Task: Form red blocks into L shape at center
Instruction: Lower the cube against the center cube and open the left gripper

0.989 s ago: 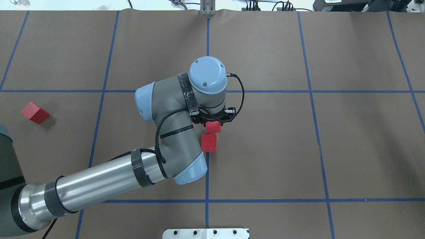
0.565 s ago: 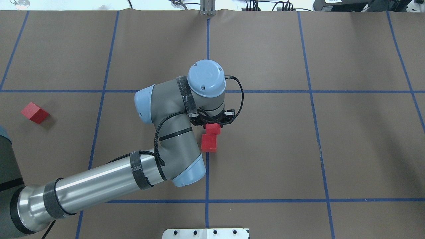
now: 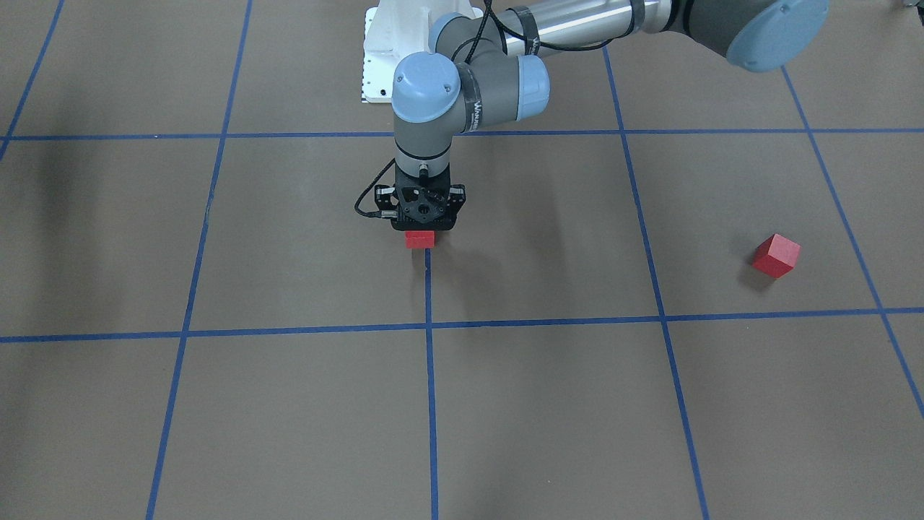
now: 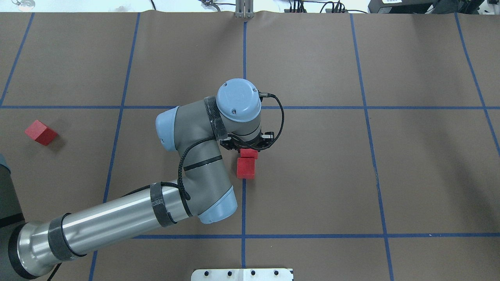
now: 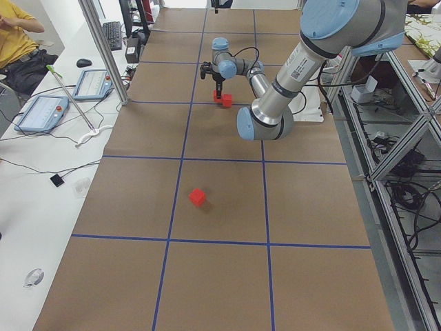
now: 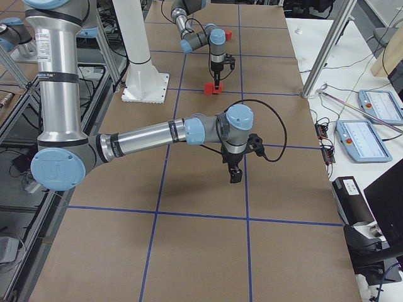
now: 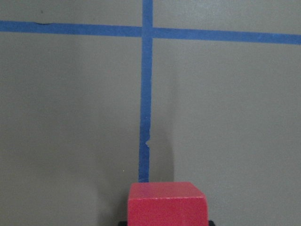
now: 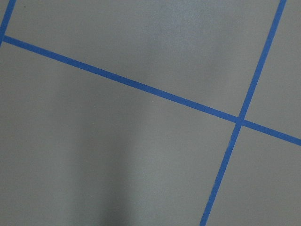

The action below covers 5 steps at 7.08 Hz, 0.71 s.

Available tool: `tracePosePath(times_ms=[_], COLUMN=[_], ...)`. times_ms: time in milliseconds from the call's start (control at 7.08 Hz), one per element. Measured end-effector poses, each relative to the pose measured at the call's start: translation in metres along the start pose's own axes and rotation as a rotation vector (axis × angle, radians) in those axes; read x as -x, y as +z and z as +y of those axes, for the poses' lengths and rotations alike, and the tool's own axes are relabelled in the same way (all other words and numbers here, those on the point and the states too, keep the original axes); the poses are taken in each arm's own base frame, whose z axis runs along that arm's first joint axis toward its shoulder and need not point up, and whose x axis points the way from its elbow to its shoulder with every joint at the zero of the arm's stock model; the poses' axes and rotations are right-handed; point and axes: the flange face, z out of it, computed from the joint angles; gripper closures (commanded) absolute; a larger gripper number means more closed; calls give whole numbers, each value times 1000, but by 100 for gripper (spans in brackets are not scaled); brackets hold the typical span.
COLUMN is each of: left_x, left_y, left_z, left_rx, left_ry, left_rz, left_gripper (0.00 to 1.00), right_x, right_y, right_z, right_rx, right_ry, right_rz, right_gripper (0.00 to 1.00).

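Brown taped table (image 4: 312, 175): three red blocks (image 4: 41, 132) (image 4: 245, 168) (image 4: 249, 153), one clamped in the left hand (image 3: 419, 235).

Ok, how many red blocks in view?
3 red blocks: one in the left gripper at the center line, one beside it on the robot's side, one far off on the robot's left.

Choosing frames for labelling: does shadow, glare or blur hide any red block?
Overhead: no glare; the left tool partly covers the held block; the stray block casts a soft shadow. Left wrist: sharp, held block cropped by the bottom edge.
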Motion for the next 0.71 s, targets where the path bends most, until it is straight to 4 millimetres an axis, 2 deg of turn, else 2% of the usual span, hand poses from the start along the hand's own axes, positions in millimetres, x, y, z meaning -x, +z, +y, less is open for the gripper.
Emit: tracePosePath(times_ms=[706], left_x=[6], left_y=[6], left_z=[1], left_rx=[1], left_ry=[-1], left_rz=[-5], left_gripper=[41], right_x=[0], right_y=[0], right_z=[0], right_rx=[0], right_ry=[0], right_rz=[0], right_gripper=[1])
